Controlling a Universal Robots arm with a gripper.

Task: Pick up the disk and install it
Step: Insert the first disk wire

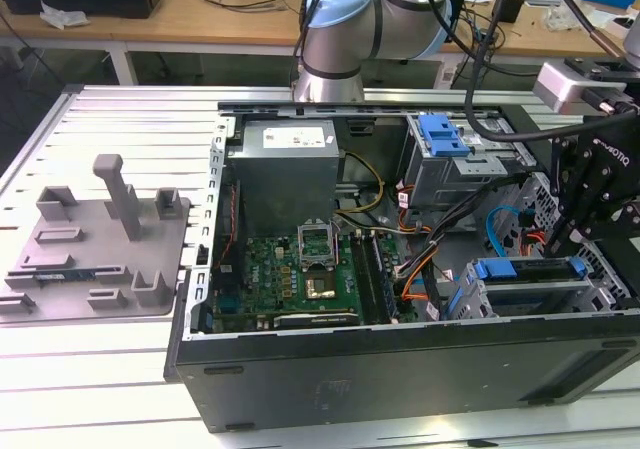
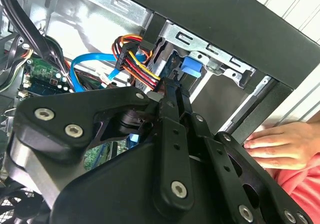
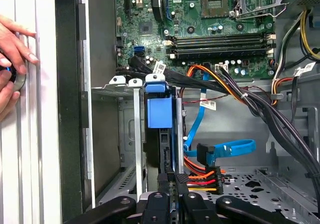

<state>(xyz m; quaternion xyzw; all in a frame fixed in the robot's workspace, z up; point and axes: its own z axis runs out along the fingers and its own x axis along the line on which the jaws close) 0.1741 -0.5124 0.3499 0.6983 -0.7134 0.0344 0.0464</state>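
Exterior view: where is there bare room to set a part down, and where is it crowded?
Free: the ribbed table ahead of the grey tray, and the strip behind that tray. Crowded: inside the computer case, around the motherboard, cables and drive cage beside the gripper.

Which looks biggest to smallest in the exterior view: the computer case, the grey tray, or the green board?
1. The computer case, by far the largest.
2. The grey tray.
3. The green board.

Tray and board look close in size, so their order is unsure.
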